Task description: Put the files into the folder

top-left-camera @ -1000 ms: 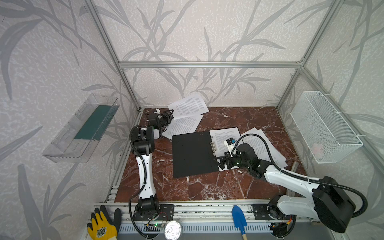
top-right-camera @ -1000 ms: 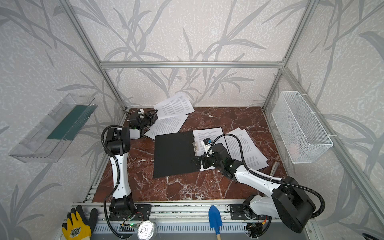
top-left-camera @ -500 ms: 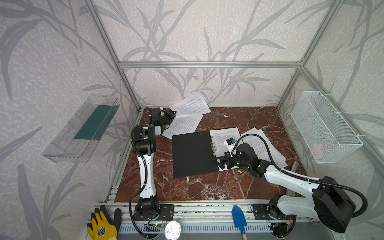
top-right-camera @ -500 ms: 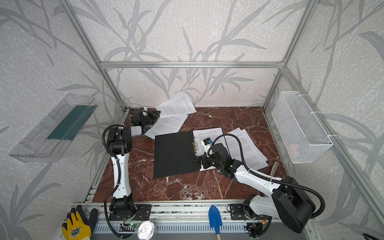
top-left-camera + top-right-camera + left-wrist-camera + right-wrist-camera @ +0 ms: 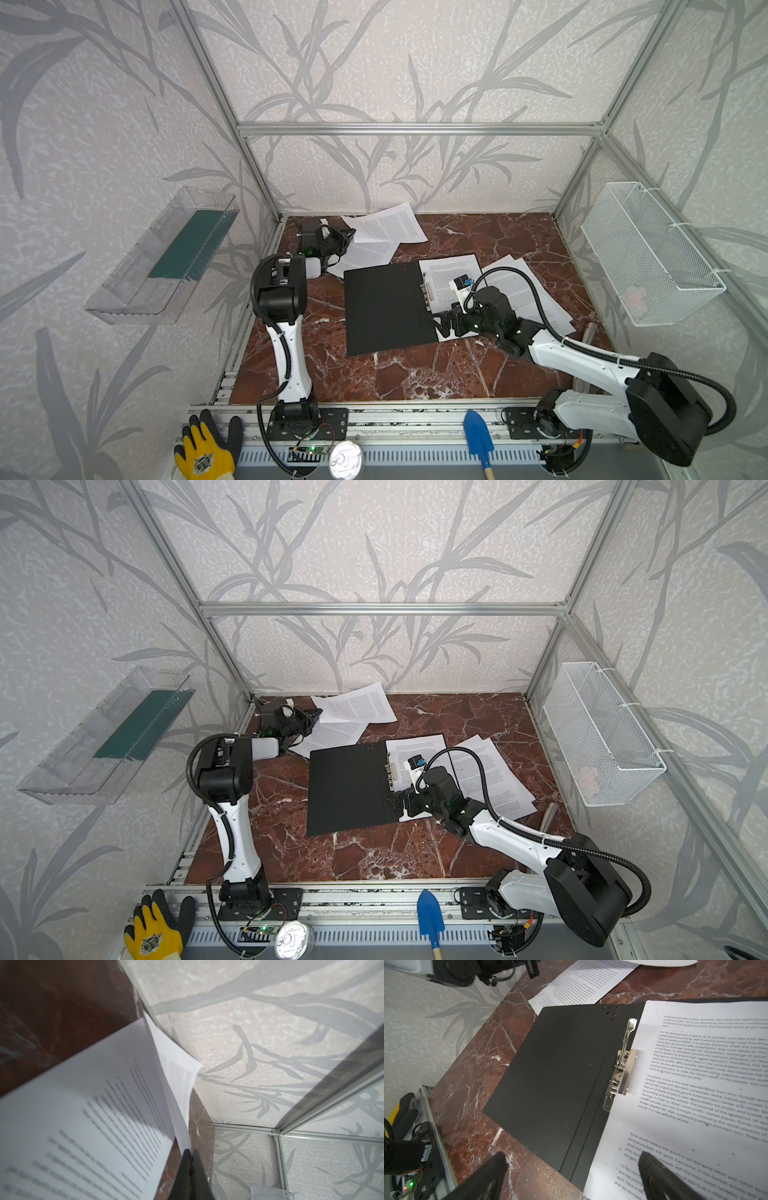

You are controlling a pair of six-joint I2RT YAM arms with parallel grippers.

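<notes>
The black folder (image 5: 386,307) (image 5: 349,787) lies open on the marble floor, its metal clip (image 5: 623,1072) at the spine. One printed sheet (image 5: 695,1095) rests on its right half. In both top views more files lie loose: two at the back (image 5: 390,224) (image 5: 365,255) and several to the right (image 5: 528,291). My left gripper (image 5: 347,237) (image 5: 190,1152) is at the back left, shut on the edge of the back sheet (image 5: 178,1076), which curls upward. My right gripper (image 5: 446,326) (image 5: 572,1159) hangs open over the folder's near edge, one finger over the marble, one over the sheet.
A white wire basket (image 5: 648,257) hangs on the right wall. On the left wall is a clear tray (image 5: 137,282) holding a dark green panel (image 5: 187,245). A yellow glove (image 5: 203,453), a tin lid (image 5: 345,455) and a blue trowel (image 5: 478,436) lie on the front rail.
My left gripper has moved a little toward the back sheet and shut on its edge. The right arm and the folder have not moved.
</notes>
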